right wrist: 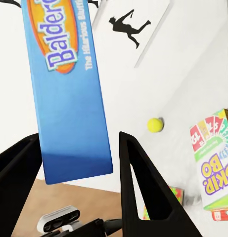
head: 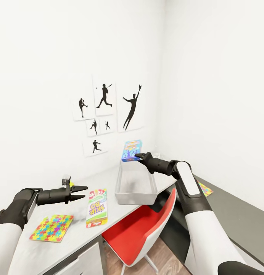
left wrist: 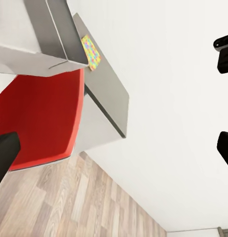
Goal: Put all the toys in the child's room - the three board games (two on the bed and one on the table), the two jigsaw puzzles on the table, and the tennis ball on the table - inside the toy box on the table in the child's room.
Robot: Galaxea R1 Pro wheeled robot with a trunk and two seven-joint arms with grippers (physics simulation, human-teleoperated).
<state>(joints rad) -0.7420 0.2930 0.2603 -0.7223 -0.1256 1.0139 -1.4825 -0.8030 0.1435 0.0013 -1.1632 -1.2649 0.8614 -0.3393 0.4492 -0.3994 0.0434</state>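
Blue board game box held above the toy box, far end of the counter.
Right tool (head: 138, 156) clamped on blue box (head: 131, 150), over toy box (head: 136, 195). Left tool (head: 81, 192) apart, empty, above counter (head: 76, 233). On counter: SKIP-BO box (head: 97, 206), jigsaw puzzle (head: 52, 228), tennis ball (right wrist: 155, 125). Second puzzle (head: 205, 188) on dark cabinet (head: 231, 214). Red chair (head: 141, 227) below.

A corner of a room with plain white walls (head: 208, 76), evenly lit. Six black silhouette sports pictures (head: 105, 116) hang in a cluster on the left wall. Below runs a long pale grey counter (head: 52, 248), with a red chair (head: 147, 225) tucked beside it. A lower dark grey cabinet (head: 235, 217) stands against the right wall, over a wood-plank floor (head: 162, 259)
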